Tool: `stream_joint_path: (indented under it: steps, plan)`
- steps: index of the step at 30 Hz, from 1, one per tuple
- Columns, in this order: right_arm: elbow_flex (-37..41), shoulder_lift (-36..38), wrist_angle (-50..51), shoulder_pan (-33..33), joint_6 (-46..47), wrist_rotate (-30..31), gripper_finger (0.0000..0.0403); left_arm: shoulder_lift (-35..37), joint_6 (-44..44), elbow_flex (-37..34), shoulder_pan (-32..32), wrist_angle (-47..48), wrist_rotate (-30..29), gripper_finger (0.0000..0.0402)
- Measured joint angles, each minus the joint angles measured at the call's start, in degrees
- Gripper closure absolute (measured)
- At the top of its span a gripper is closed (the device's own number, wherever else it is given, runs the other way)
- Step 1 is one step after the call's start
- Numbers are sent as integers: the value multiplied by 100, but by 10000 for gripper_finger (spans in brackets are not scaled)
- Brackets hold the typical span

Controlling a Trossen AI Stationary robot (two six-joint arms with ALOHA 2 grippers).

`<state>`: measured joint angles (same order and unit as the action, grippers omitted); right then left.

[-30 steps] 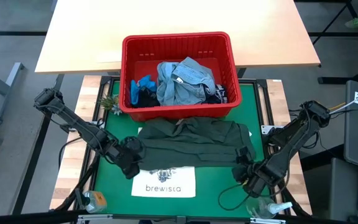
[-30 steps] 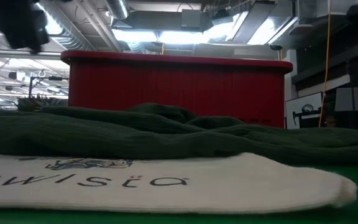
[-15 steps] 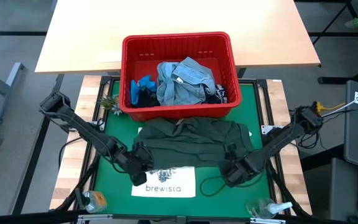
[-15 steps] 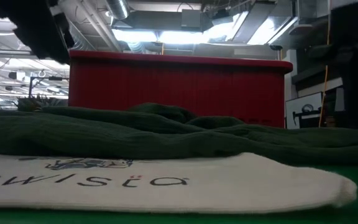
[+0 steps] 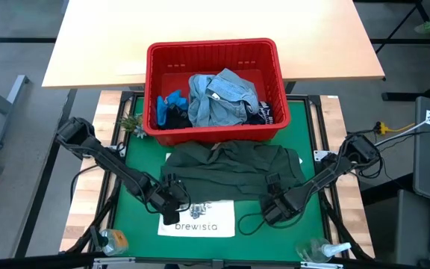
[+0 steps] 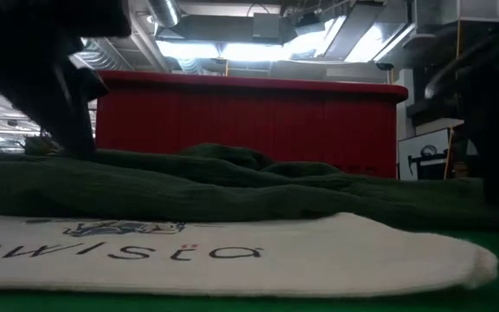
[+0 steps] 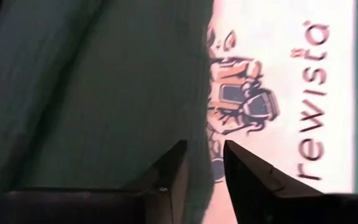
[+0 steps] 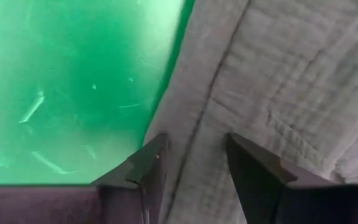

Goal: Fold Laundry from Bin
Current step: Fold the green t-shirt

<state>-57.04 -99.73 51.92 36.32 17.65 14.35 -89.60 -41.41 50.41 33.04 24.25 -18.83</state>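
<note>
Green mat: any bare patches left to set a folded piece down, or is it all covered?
Bare green mat shows in a strip between its left edge and the dark green garment, and another right of the tote bag, though a black cable loops there. The middle is crowded: garment, tote, left gripper and right gripper, the red bin behind.

High view looks down at a slant; low view level at surface height; wrist views close. All share the dark green garment.
</note>
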Motion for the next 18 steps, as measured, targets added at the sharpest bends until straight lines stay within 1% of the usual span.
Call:
stream_joint_path:
  steps: [5, 7, 10, 12, 14, 16, 18]
  plan:
    - [-11, -93, 3, 2, 0, 2, 235, -336, 34, 0, 0, 6, -1, 237]
    - [-11, -93, 5, 2, 0, 2, 235, -472, 218, 0, 0, 7, -1, 215]
    - [-11, -95, 9, 2, 0, 2, 235, -693, 415, 0, -2, 9, -58, 195]
    - [-11, -97, 13, 2, 0, 18, 239, -835, 428, 0, -2, 11, -157, 194]
    - [-7, -101, 20, 2, -1, 55, 250, -929, 420, 9, 1, -18, -193, 202]
    - [-6, -104, 22, 2, 0, 55, 269, -995, 412, 24, 7, -46, -210, 222]
    - [1, -105, 20, 2, 0, 55, 295, -1008, 404, 26, 7, -63, -205, 251]
